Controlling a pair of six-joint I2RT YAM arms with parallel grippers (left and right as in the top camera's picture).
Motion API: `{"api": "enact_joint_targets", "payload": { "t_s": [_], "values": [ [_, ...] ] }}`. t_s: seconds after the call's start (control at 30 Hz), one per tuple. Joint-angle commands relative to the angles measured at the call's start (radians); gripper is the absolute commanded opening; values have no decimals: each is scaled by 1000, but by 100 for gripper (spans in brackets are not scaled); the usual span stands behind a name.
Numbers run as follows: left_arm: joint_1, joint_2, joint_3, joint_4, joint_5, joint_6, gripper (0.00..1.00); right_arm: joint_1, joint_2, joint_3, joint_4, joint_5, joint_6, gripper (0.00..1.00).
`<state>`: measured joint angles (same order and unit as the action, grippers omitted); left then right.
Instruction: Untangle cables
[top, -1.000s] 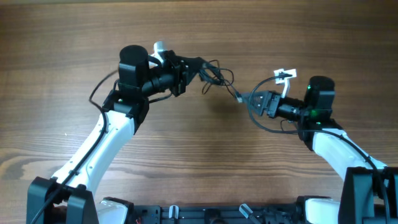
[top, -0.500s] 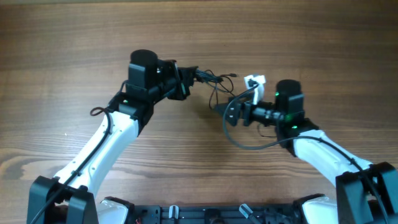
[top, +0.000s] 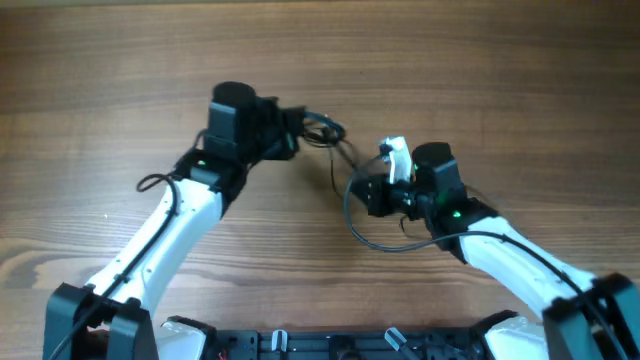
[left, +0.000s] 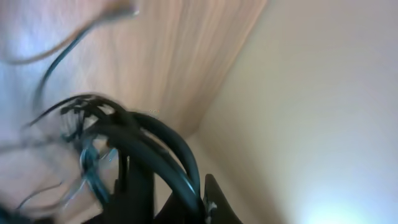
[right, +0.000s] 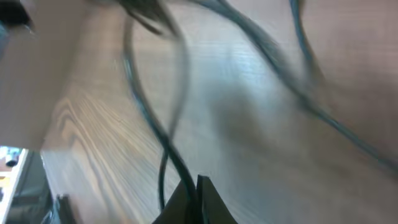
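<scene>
Looping loosely, the thin black cables form a small tangle

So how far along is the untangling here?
Done: nothing looks separated yet; the thin black cables are bunched in one knot. In hand: the left gripper is clamped on that knot and the right gripper is shut on a strand trailing below it. Left: pulling every cord free.
</scene>
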<state>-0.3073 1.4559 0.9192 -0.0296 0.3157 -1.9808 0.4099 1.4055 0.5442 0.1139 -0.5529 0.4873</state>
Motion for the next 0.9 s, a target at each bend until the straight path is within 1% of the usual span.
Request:
{"api": "enact_joint_targets", "payload": {
  "t_s": [0.0, 0.07, 0.1, 0.13, 0.2, 0.23, 0.27, 0.3, 0.33, 0.4, 0.47, 0.5, 0.57, 0.6, 0.67, 0.77, 0.8, 0.87],
  "values": [
    [68, -6, 17, 9, -100, 187, 4, 2, -128, -2, -128, 108, -24, 5],
    [70, -6, 17, 10, -101, 247, 4, 2, -195, -2, -185, 174, -25, 5],
    [69, -6, 17, 9, -99, 275, 4, 2, -228, -2, -208, 192, -25, 6],
    [68, -6, 17, 9, -90, 311, 4, 2, -256, -2, -228, 202, -29, 22],
    [67, -6, 17, 10, -81, 336, 4, 2, -296, -2, -270, 230, -50, 23],
    [67, -6, 17, 10, -79, 348, 4, 2, -315, -2, -302, 272, -39, 49],
    [67, -6, 17, 13, -55, 385, 4, 2, -333, -2, -336, 317, -33, 100],
    [68, -6, 17, 23, -18, 415, 4, 2, -348, -2, -362, 362, 0, 100],
    [68, -6, 17, 39, 23, 458, 4, -2, -362, -2, -383, 406, 64, 100],
    [68, -6, 17, 79, 135, 612, 4, -24, -389, -2, -395, 433, 150, 100],
    [67, -6, 17, 117, 287, 819, 4, -60, -412, -2, -362, 397, 176, 100],
    [67, -6, 17, 121, 359, 904, 4, -82, -418, -2, -325, 346, 165, 100],
    [67, -6, 17, 119, 546, 1088, 4, -119, -418, -2, -258, 237, 161, 100],
    [67, -6, 17, 118, 673, 1201, 4, -141, -414, -2, -217, 167, 130, 100],
    [67, -6, 17, 115, 849, 1367, 4, -190, -408, -2, -134, 17, -3, 100],
    [67, -6, 17, 116, 1017, 1487, 4, -251, -389, -2, -88, -195, -259, 100],
    [67, -6, 17, 116, 1071, 1523, 4, -272, -377, -2, -90, -267, -323, 100],
    [62, -6, 17, 116, 1155, 1564, 4, -299, -346, -2, -87, -381, -409, 100]
  ]
}}
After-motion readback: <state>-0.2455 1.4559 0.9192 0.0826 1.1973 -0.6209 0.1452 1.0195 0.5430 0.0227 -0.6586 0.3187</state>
